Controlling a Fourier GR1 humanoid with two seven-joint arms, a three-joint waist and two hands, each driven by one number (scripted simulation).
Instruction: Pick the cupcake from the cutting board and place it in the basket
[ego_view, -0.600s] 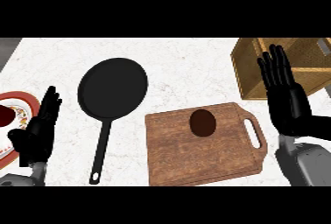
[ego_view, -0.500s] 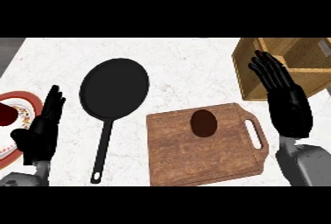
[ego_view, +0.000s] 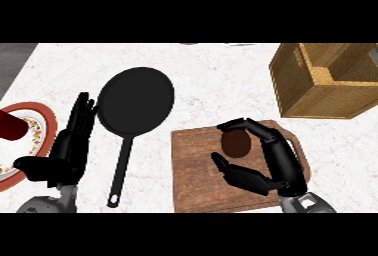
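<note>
On the cutting board (ego_view: 214, 185), the cupcake (ego_view: 235, 144) sits near the far edge, a dark brown oval not yet lifted. Right hand (ego_view: 269, 167): fingers arched over and round the cupcake's right side, thumb spread wide below it; the hand is partly closed but, as far as can be seen, has not clamped on anything. Left hand (ego_view: 63, 155): at rest beside the black frying pan (ego_view: 136, 102), fingers straight, near a red-rimmed plate (ego_view: 40, 117). Basket (ego_view: 325, 82): at the far right, close to the board. Judged progress: approach complete, grasp beginning; lifting, carrying and placing remain.
</note>
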